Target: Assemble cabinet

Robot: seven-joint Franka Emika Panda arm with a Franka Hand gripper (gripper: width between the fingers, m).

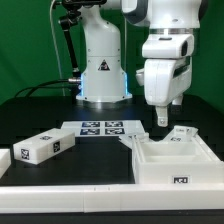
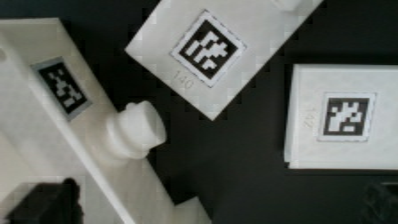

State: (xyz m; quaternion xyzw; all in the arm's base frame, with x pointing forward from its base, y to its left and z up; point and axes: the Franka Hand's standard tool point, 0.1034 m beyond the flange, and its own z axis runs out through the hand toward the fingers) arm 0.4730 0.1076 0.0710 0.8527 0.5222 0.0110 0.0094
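Observation:
The cabinet is in separate white parts. Its open box-shaped body [image 1: 172, 160] lies at the exterior view's right front. A small tagged panel [image 1: 181, 132] lies just behind it. A long tagged block [image 1: 45, 147] lies at the left. My gripper [image 1: 162, 120] hangs behind the middle of the body's back edge, beside the small panel. In the wrist view my gripper [image 2: 199, 210] is open and holds nothing; two dark fingers show at the edge. Below it are a white part with a round knob [image 2: 134, 125], a tilted tagged panel [image 2: 208, 50] and another tagged piece [image 2: 347, 110].
The marker board [image 1: 100, 128] lies flat on the black table in front of the robot base [image 1: 103, 70]. A white ledge [image 1: 60, 190] runs along the table's front edge.

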